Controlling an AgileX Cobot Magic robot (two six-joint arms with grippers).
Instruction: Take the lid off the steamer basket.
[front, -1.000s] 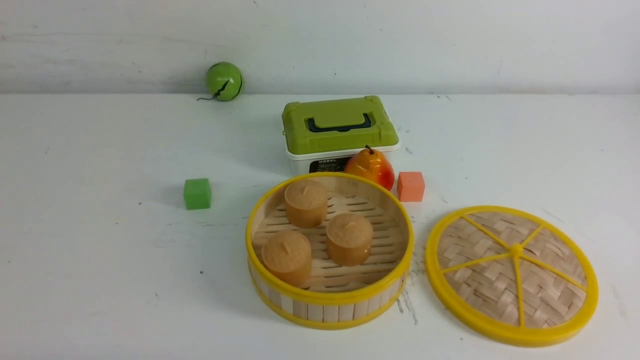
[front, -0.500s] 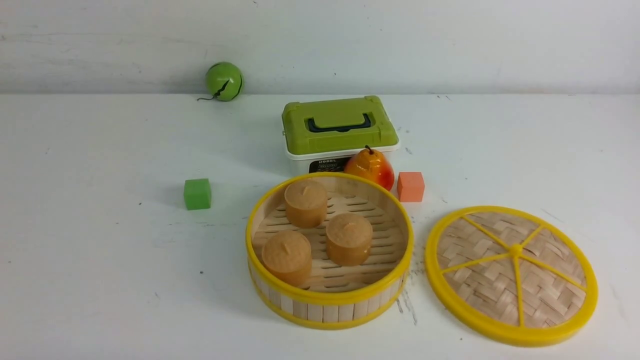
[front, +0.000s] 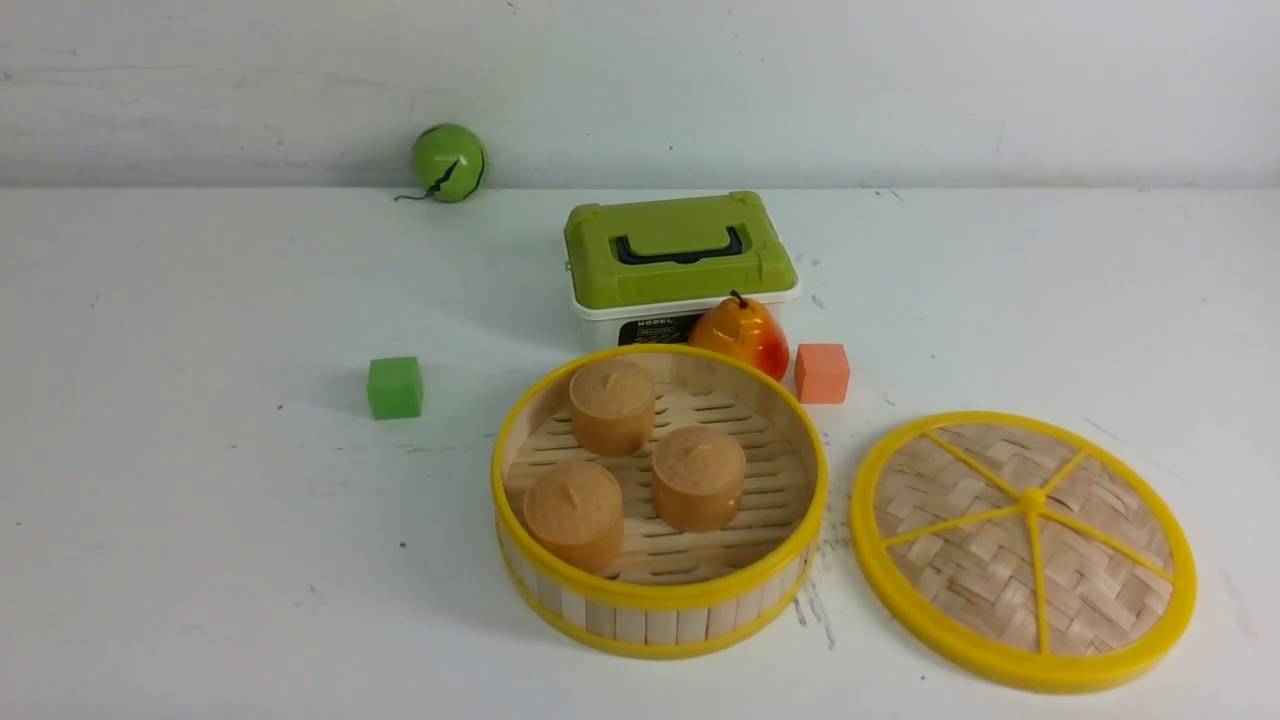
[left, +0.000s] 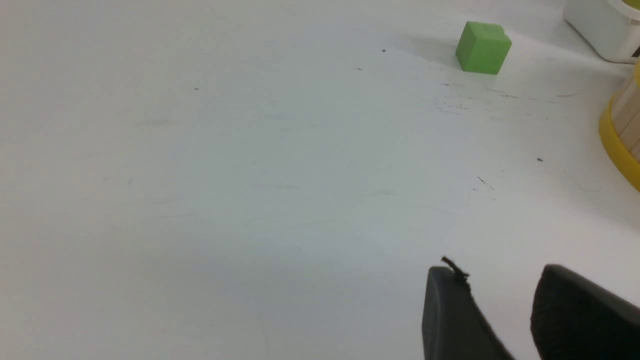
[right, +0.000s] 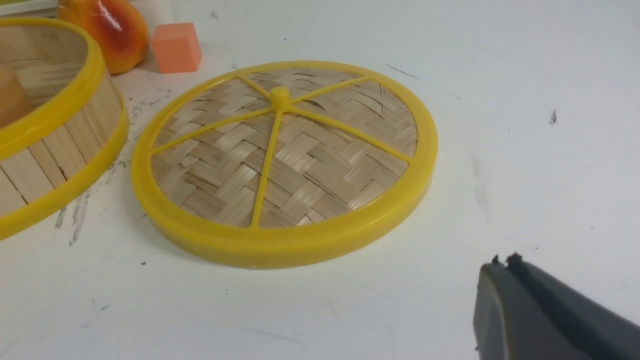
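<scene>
The steamer basket (front: 659, 600) stands open near the table's front middle, with three brown buns (front: 698, 477) on its slatted floor. The lid (front: 1023, 548) lies flat on the table just to its right, apart from it; it also shows in the right wrist view (right: 285, 160). Neither arm shows in the front view. In the left wrist view my left gripper (left: 500, 277) is open and empty over bare table, left of the basket's edge (left: 617, 140). In the right wrist view my right gripper (right: 505, 262) is shut and empty, over bare table a short way from the lid's rim.
A green-and-white plastic box (front: 678, 262) stands behind the basket, with a pear (front: 740, 335) and an orange cube (front: 822, 372) in front of it. A green cube (front: 394, 387) sits left of the basket. A green ball (front: 448, 162) lies by the back wall.
</scene>
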